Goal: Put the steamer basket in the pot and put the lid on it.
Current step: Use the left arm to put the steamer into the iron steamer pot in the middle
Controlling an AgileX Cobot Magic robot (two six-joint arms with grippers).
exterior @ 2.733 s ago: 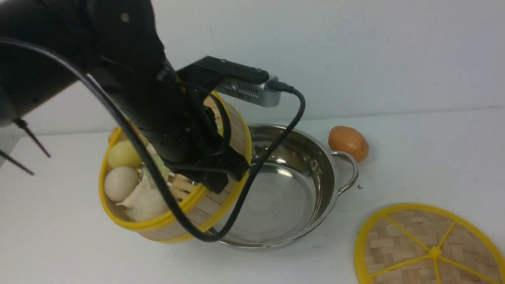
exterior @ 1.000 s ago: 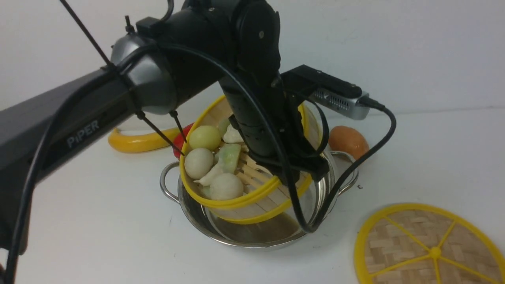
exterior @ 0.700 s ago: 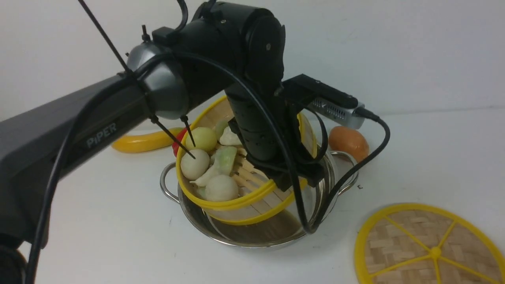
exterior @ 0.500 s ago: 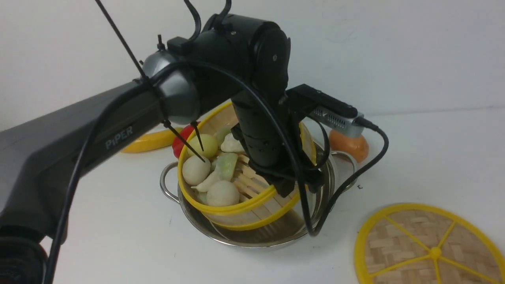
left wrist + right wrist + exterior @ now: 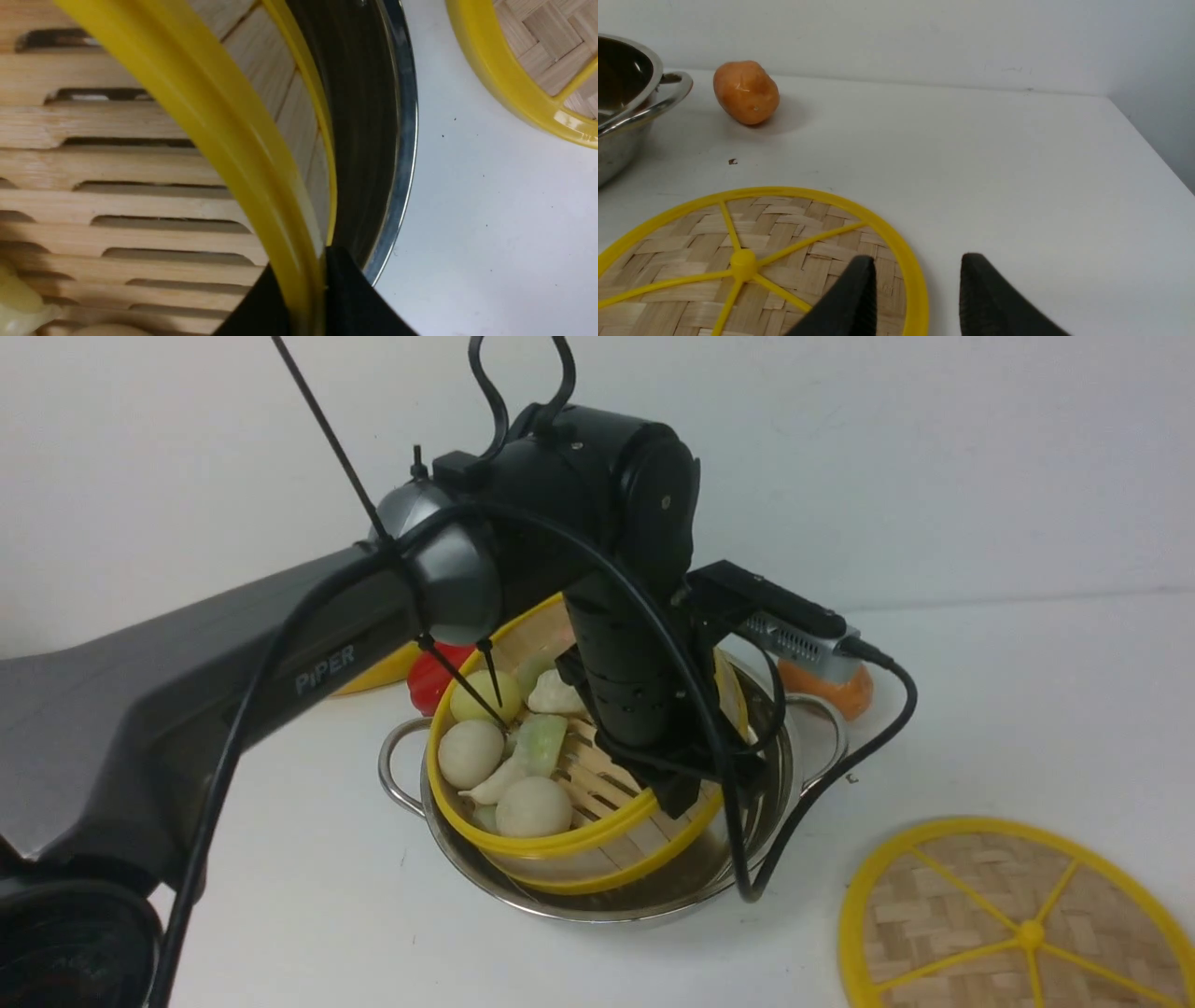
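The steamer basket [image 5: 560, 845] is tilted inside the pot [image 5: 607, 910], its far wall hidden by the left arm [image 5: 280, 653]. The left gripper [image 5: 312, 291] clamps its yellow rim. The lid [image 5: 1018, 924] lies on the bench [image 5: 980, 709], partly cut off. The right gripper [image 5: 915, 284] is held back short of it, jaws apart.

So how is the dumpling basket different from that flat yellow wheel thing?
The deep round bamboo basket has walls and a slatted floor holding pale toy dumplings; the flat woven yellow-spoked lid holds nothing. The basket tilts inside the shiny steel pot, gripped by the left hand; the lid lies flat on the white table. Both are round, bamboo, yellow-rimmed.
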